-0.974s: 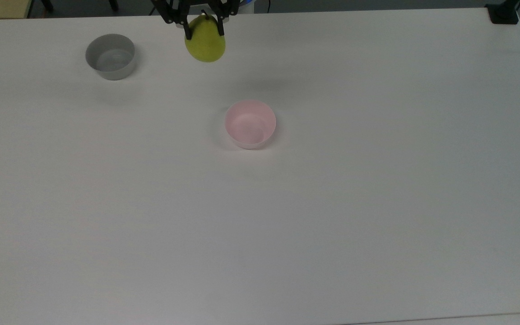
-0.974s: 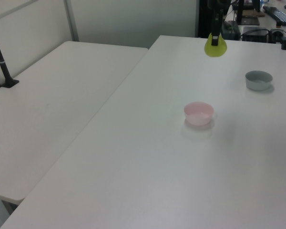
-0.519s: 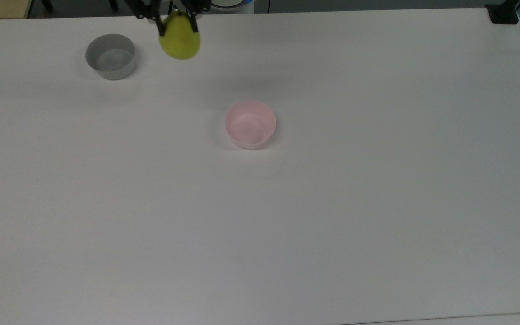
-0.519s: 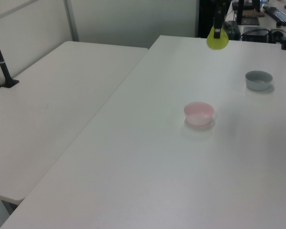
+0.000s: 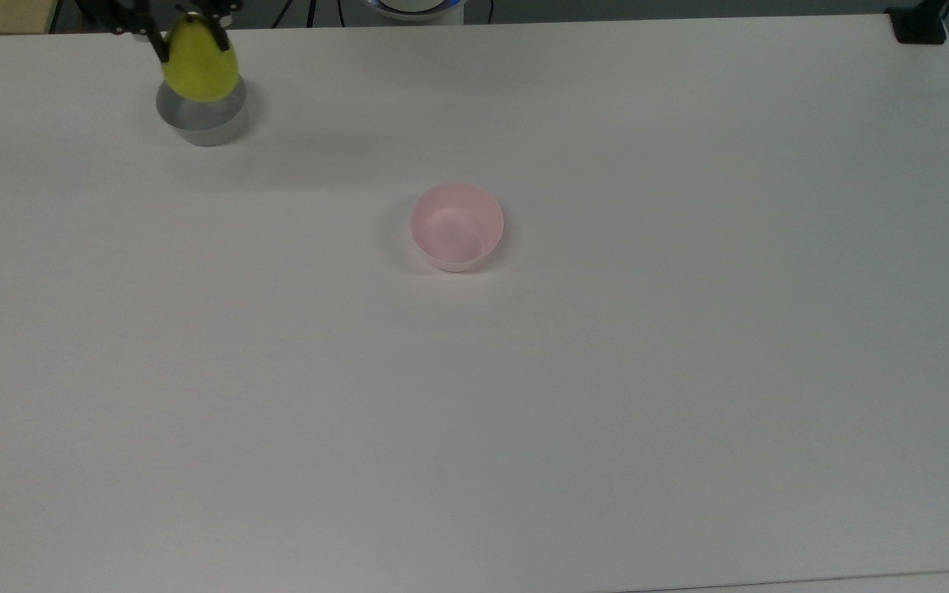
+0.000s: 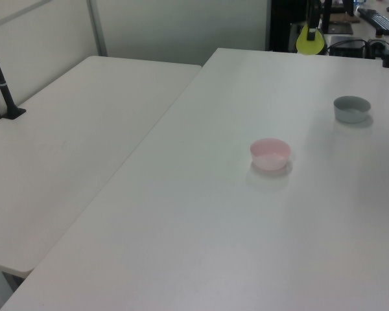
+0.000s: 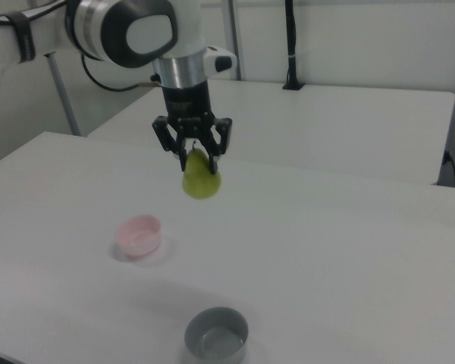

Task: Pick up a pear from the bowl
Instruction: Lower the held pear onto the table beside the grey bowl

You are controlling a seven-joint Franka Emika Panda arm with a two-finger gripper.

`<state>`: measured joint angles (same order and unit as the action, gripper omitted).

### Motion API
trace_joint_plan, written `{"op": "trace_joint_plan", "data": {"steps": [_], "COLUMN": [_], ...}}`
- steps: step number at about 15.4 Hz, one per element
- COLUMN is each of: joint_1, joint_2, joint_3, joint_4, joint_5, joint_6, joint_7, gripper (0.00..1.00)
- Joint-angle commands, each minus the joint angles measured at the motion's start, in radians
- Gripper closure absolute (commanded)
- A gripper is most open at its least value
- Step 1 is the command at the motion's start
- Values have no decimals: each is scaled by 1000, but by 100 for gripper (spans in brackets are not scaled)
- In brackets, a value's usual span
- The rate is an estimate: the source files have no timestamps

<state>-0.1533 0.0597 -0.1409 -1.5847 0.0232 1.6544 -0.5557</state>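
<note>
Since a second ago the pear [image 5: 199,68] has been carried by the gripper [image 5: 188,41] toward the top view's left, from a spot well apart from the grey bowl [image 5: 204,119] to a spot that lies over it in the top view. The pear [image 7: 201,179] is held up in the air, well above the white table [image 5: 606,371], with its narrow end up between the black fingers [image 7: 212,155], which are closed on it. In the right view the gripper [image 7: 192,155] hangs down from the white arm [image 7: 129,30], and the grey bowl [image 7: 216,334] is seen well below the pear. The pink bowl [image 5: 457,226] sits near the middle of the table with nothing seen inside it, well apart from the pear. In the left view the pear [image 6: 310,43] is seen near the far edge of the table, beyond the grey bowl [image 6: 351,108] and the pink bowl [image 6: 270,153]
</note>
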Motion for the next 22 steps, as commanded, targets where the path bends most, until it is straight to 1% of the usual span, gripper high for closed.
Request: {"op": "trace_joint_plan", "data": {"steps": [1, 3, 6, 9, 13, 16, 19, 22], "joint_1": [-8, -11, -12, -11, -8, -3, 1, 12], "joint_2": [75, 115, 173, 232, 305, 327, 344, 359], "joint_3": [-54, -72, -74, -72, -72, -72, -68, -65], "joint_4": [37, 37, 32, 3, -12, -21, -50, -57], "joint_5": [59, 78, 77, 77, 86, 109, 113, 112], "joint_6": [97, 142, 229, 318, 321, 346, 404, 410], "joint_7": [-7, 9, 31, 32, 30, 31, 36, 43], "gripper": [100, 100, 100, 100, 100, 100, 100, 100]}}
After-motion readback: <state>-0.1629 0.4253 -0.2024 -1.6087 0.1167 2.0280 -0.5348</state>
